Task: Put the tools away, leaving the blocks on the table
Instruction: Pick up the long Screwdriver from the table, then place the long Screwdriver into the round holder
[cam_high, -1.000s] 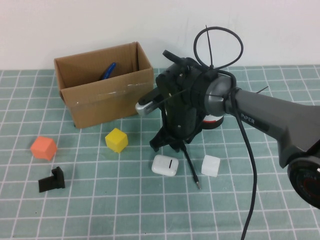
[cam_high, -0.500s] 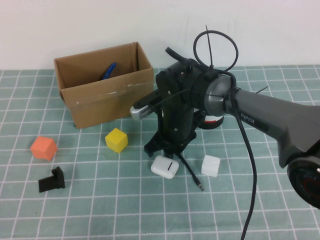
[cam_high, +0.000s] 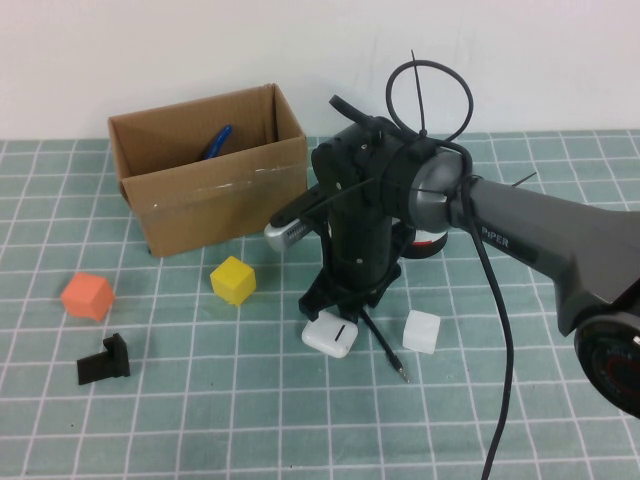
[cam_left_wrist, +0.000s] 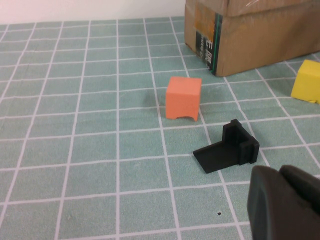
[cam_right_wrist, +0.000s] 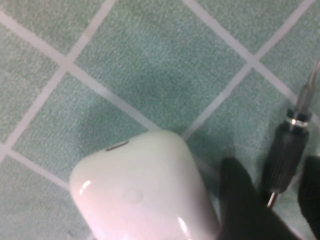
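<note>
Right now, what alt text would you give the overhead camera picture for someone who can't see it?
The right claw hangs open over a thin black pen-like tool lying between a white earbud case and a white block on a teal gridded table. Behind stand a cardboard box, plus yellow and orange blocks.

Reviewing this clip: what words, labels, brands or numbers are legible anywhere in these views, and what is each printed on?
"PIPER": white lettering on the grey forearm of the right arm, whose open right gripper hangs over the thin black pen-like tool.
Black and green printed strip on the corner of the brown cardboard box: marks too blurred to read.
Shut left gripper: no text visible.
</note>
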